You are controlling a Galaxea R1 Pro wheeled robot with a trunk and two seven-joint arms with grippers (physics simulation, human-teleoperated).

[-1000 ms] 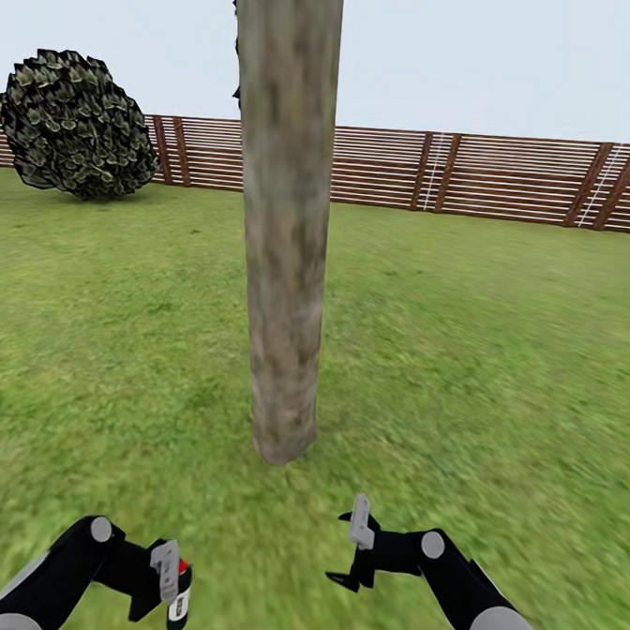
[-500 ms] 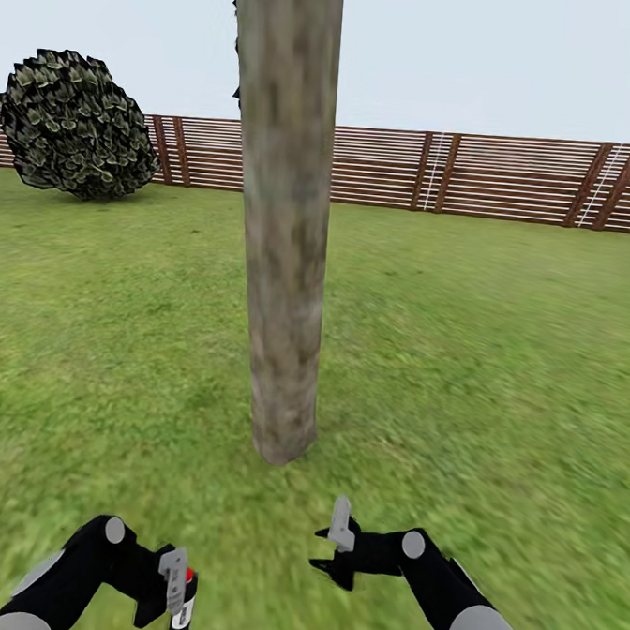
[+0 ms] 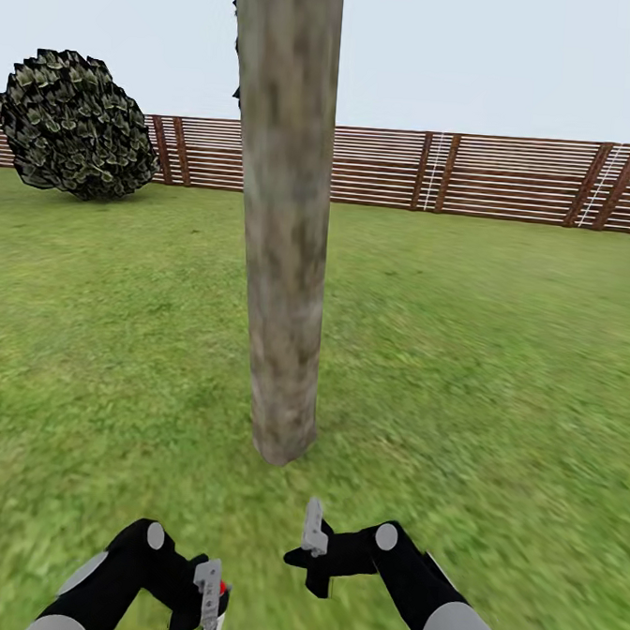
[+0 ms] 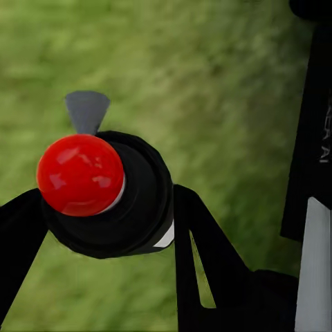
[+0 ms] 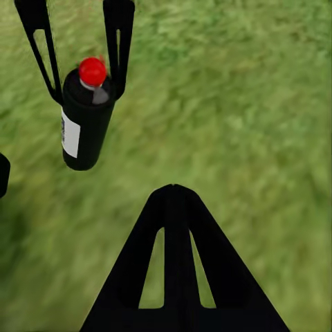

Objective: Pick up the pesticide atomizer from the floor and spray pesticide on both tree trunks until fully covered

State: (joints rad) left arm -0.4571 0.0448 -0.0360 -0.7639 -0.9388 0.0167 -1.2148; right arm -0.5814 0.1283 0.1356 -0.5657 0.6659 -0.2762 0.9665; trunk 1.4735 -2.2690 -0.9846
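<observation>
Bark, mottled tan and grey, runs straight up the pole-like tree trunk [image 3: 286, 219] at twelve o'clock, rooted in blurred green lawn [image 3: 481, 364]. Down at seven o'clock the left gripper [image 3: 208, 601] clamps the pesticide atomizer [image 3: 215, 609], a slim dark cylinder with glossy red cap and pale label patch. At five o'clock the right gripper [image 3: 313, 552] has its fingers pressed together, holding nothing. Slatted brown fence [image 3: 494, 175] bounds the far edge; a scaly round bush [image 3: 76, 125] sits at ten o'clock. Open grass lies all round the trunk.
</observation>
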